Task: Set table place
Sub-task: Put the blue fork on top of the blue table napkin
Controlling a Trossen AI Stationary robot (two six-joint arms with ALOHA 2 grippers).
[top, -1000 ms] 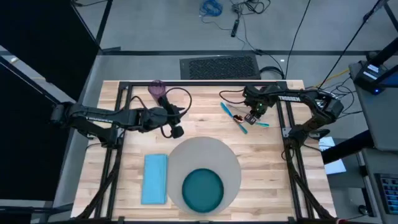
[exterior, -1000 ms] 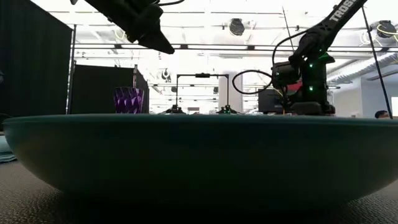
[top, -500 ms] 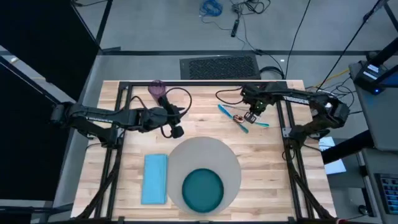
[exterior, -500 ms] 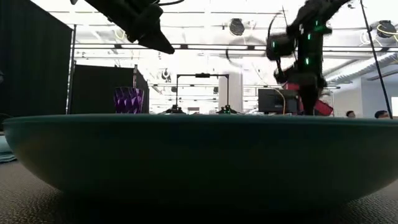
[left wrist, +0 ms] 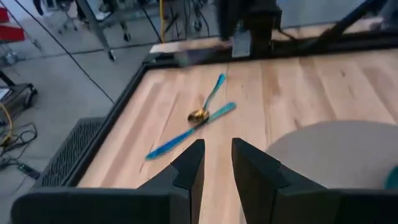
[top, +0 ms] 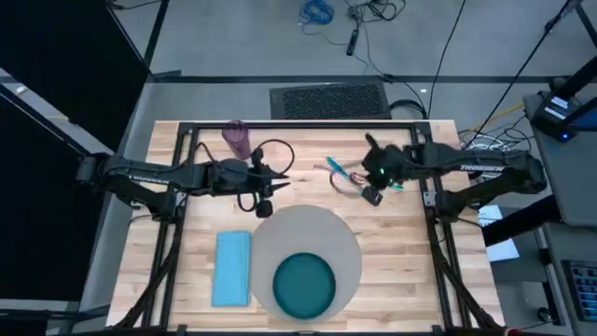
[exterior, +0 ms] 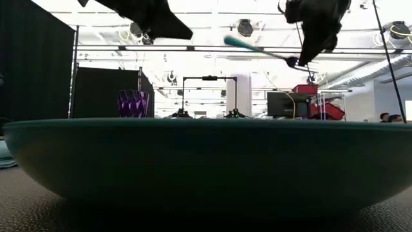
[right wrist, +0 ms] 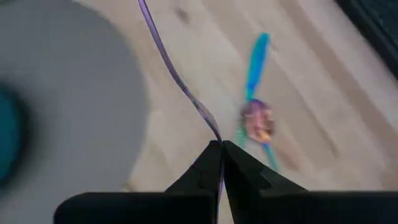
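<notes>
So mat, plate and napkin are laid, right gripper clamps one utensil aloft, two more beyond it and the cup remain.

Teal plate on round mat, napkin beside (left), cup far back

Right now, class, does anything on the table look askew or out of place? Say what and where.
Two cutlery pieces lie crossed on the table beyond the mat, not beside the plate. The right gripper holds a third piece aloft. The plate sits off-centre on the mat, on the side away from them.
</notes>
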